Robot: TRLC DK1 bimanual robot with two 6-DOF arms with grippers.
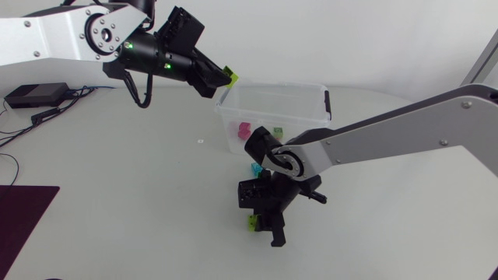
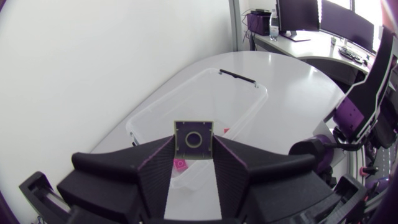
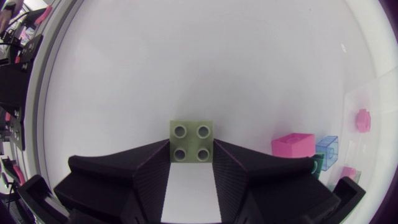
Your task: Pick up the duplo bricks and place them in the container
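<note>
Two arms carry two pincers: the left pincer [image 1: 226, 76] at upper middle and the right pincer [image 1: 257, 226] at lower middle. One clear container [image 1: 323, 97] stands on one bench [image 1: 117, 194].

There are at least four green bricks. The upper green brick [image 1: 230, 75] is pinched in the left pincer. The lower green brick [image 1: 251, 224] is pinched in the right. A small green brick [image 1: 278, 131] lies inside the container.

One blue brick [image 1: 255, 168] lies just below the container. Two pink bricks are certain: the boxed pink brick [image 1: 243, 130] and the loose pink brick [image 3: 292, 145].

One black box [image 1: 35, 95] is at upper left and one dark mat [image 1: 23, 222] at lower left.
</note>
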